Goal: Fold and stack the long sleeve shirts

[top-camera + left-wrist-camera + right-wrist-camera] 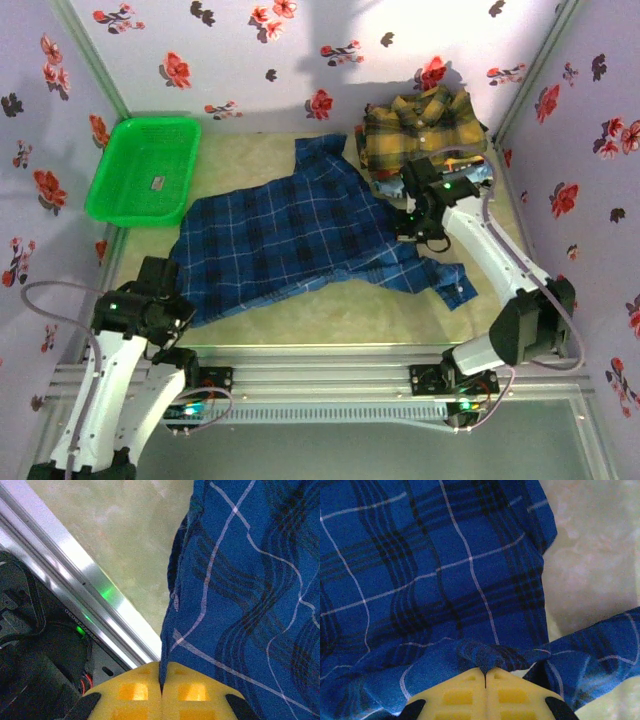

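Mid-bench (300, 320): dark blue plaid shirt (290, 235), opened out flat, one sleeve trailing toward near right. Far right corner: mustard-yellow plaid shirt (420, 125), folded atop a small stack. Far left: green basket (145, 165), apart from the cloth.

Left end effector (161, 682): pressed together at the near-left hem, seemingly nipping the very edge. Right end effector (485, 672): pinching a bunched ridge of the blue shirt beside the sleeve join.

Judged step: first fold of the blue shirt, task late. To do well:
- lift both pinches level and together, just enough to clear the bench
- carry the gripped side across without dragging the rest
- avoid slack bunching between the two grips
- lay edge on edge, flatten, only then release

Risk: thin left bite slipping off the hem mid-lift
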`<state>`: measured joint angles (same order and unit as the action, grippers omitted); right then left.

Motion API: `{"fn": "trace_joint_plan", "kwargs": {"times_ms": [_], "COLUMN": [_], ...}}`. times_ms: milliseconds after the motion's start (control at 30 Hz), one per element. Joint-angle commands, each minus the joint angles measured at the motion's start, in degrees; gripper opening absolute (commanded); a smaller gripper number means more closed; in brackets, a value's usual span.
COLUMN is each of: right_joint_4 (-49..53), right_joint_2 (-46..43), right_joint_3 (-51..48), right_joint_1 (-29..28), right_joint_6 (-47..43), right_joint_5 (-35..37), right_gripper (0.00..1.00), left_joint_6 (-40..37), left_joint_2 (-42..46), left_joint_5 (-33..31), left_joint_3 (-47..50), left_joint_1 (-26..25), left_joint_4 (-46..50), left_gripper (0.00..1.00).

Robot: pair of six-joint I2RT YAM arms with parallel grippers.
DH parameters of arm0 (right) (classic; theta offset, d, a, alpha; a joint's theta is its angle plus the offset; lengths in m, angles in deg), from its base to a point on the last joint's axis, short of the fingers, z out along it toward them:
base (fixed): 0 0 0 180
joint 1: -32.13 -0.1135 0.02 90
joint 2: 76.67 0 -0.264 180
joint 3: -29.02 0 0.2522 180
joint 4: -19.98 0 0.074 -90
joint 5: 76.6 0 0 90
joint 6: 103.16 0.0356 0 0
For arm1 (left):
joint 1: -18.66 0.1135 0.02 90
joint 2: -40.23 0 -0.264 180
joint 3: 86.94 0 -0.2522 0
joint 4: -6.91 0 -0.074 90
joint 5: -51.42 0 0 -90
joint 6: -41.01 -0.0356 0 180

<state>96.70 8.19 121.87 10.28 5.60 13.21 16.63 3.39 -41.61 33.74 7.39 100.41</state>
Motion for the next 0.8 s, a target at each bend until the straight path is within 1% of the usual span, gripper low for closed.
{"fn": "trace_joint_plan", "kwargs": {"times_ms": [0,133,367,433,600,767], "right_joint_4": [-1.2,-0.8,0.6,0.6,1.6,1.3], "right_joint_2": [3.7,8.6,16.1,17.7,21.5,23.4], "right_joint_3": [4.5,8.8,15.8,16.9,19.3,19.5], "right_joint_1": [-0.6,-1.0,-2.2,-2.4,-2.5,-2.8], "right_joint_6": [-4.3,-6.3,-9.1,-9.9,-11.9,-12.7], "right_joint_5": [1.8,3.4,6.9,8.0,10.4,11.7], "right_gripper": [0.0,0.0,0.0,0.0,0.0,0.0], "left_joint_6": [-0.9,-3.1,-12.8,-14.9,-16.2,-14.9], "left_joint_2": [-0.8,-2.3,-8.2,-9.4,-10.6,-13.9], "left_joint_5": [-2.3,-2.4,1.3,4.5,7.9,8.9], "left_joint_3": [2.0,2.6,3.6,4.7,4.7,3.1], "left_joint_1": [1.0,3.0,11.4,14.7,19.0,19.4], "left_joint_4": [-1.1,-2.3,-6.6,-8.4,-9.9,-12.7], "left_gripper": [0.0,0.0,0.01,0.01,0.01,0.0]}}
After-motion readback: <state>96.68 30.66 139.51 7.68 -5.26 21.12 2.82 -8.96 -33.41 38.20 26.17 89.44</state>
